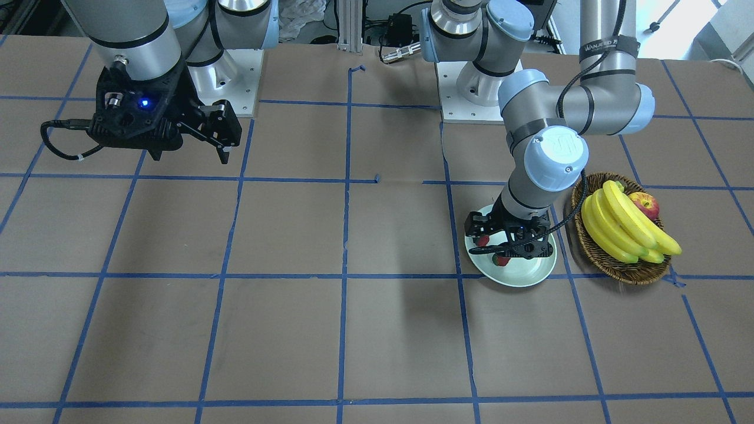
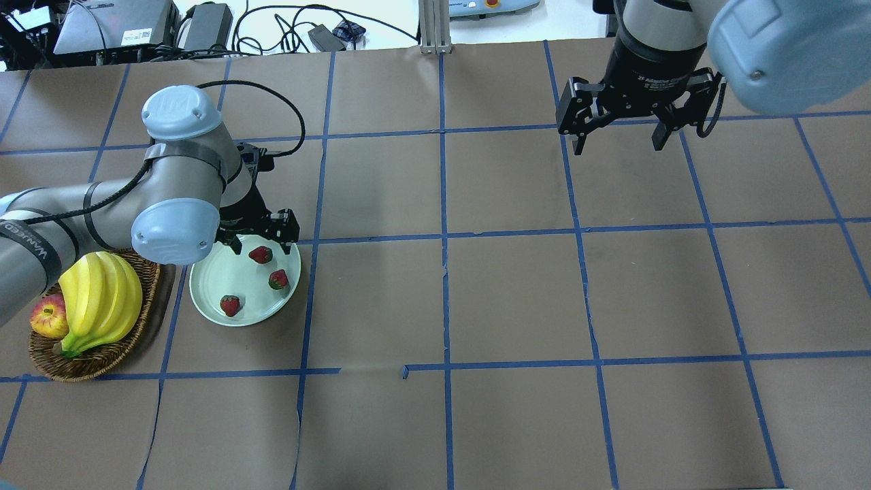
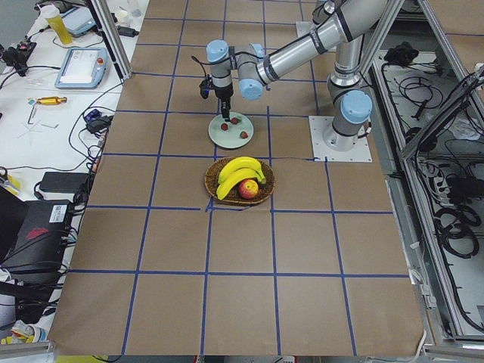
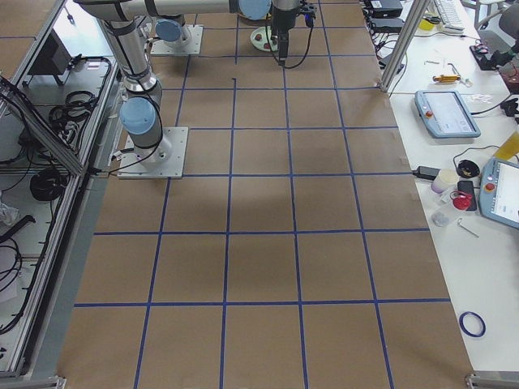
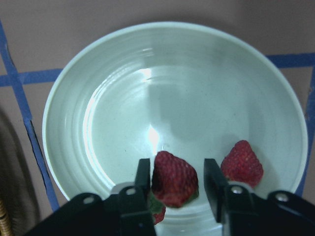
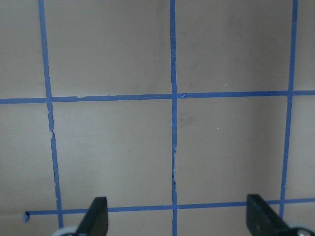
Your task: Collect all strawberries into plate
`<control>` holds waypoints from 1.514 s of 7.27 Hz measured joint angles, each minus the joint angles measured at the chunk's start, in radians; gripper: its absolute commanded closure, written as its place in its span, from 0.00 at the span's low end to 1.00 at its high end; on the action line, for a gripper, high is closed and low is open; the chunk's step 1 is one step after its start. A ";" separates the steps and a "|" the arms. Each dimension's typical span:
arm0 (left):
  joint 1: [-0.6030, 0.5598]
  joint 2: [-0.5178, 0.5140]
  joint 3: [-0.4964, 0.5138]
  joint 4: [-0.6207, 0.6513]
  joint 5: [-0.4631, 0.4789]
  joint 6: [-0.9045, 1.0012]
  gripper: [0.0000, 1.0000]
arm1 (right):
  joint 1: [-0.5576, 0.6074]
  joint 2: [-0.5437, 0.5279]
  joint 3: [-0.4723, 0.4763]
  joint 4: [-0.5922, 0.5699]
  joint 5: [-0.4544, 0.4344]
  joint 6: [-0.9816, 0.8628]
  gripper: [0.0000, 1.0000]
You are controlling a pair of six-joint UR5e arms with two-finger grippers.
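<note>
The left pincer [image 2: 264, 243] hangs low over the plate [image 2: 218, 275] with its fingers [image 5: 143, 178] apart. In the wrist view one strawberry [image 5: 174, 179] sits between them, with a thin gap showing on its right side, and it is in the air above the plate, just being let go. A second strawberry [image 5: 242, 164] lies just beside it, outside the right-hand finger. In the overhead view all three strawberries [image 2: 260, 255] are inside the plate's rim: one under the pincer, one [image 2: 277, 279] near the rim on the side toward the desk's middle, and one [image 2: 230, 305] on the side nearest the robot, well apart from the other two.

The plate rests on the brown desk [image 2: 476, 306], which is marked with blue tape lines. Just beside the plate stands a wicker basket [image 2: 95, 367] holding a bunch of bananas [image 2: 102, 292] and an apple [image 2: 47, 316].

The right pincer [image 2: 618, 139] hovers above bare desk, far from the plate, with its fingers spread wide and nothing between them.
</note>
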 measured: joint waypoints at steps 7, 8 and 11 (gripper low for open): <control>-0.193 0.131 0.417 -0.429 -0.038 -0.228 0.00 | 0.007 -0.004 -0.014 0.004 0.017 0.008 0.00; -0.164 0.138 0.411 -0.436 -0.038 -0.213 0.00 | 0.007 -0.003 -0.017 0.003 0.023 0.008 0.00; -0.100 0.162 0.403 -0.441 -0.034 -0.169 0.00 | 0.004 -0.001 -0.019 0.001 0.028 0.007 0.00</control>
